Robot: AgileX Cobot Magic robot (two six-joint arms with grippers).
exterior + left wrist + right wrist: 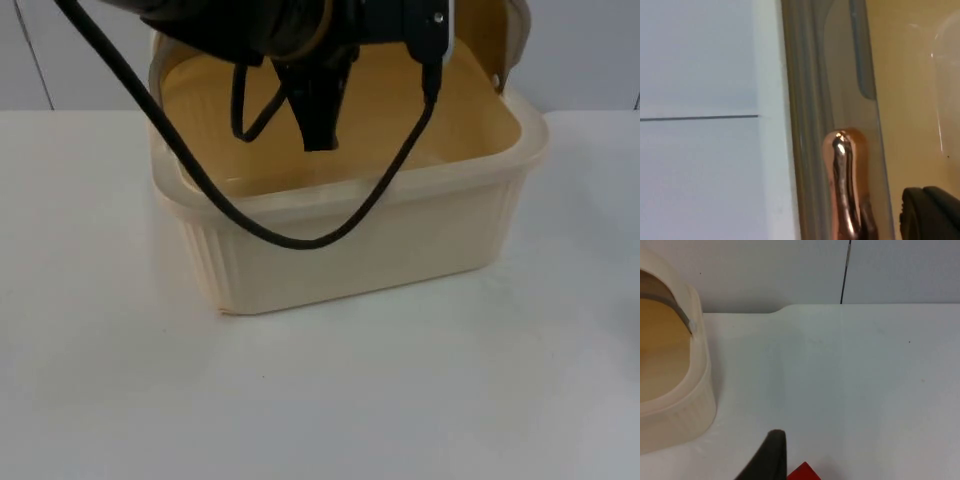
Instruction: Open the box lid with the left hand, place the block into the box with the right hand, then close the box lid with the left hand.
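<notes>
The top view takes in most of the cream plastic box [350,240], a ribbed-walled rectangular tub standing on the white desk [320,400] close to the grey partition wall [590,50], its interior tan and bare where it can be seen, its opaque cream-rimmed lid [510,40] raised upright at the box's far side. Above the box's open mouth hangs the left gripper [320,120], its black fingers pointing down into the opening; whether they are apart or together I cannot tell. The left wrist view brings what the top view lacks: the lid's rim [810,125] seen from very near, running beside the wall, with a shiny copper-coloured rounded metal piece [844,185] lying against it and a black fingertip [930,212] just beside that. The right wrist view gives the box's right end [685,390], its rounded corner and thick rim, and bare desk beyond it. There the right gripper [785,465] is off to the right of the box, a dark fingertip beside a corner of the red block [804,473]; the finger spacing cannot be judged.
</notes>
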